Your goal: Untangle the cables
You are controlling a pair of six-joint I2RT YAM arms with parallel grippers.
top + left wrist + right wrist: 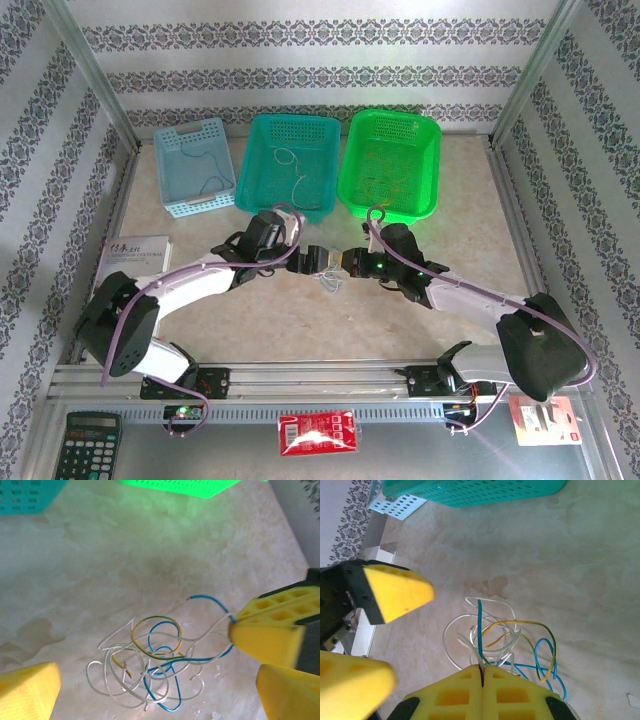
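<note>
Your right jaws are pressed together, pinching the cables at the tangle's edge above the tabletop; your left jaws stand spread wide close beside the cables.

Overhead view: left arm and right arm, each built of white link shells between black joint housings. A thick purple cable is looped along each, and black base mounts sit at 7 and 5 o'clock. A green light glows on the right wrist. Wrist views: left tool and right tool bear yellow wedge-shaped fingers with rectangular recesses, on black holders.
</note>
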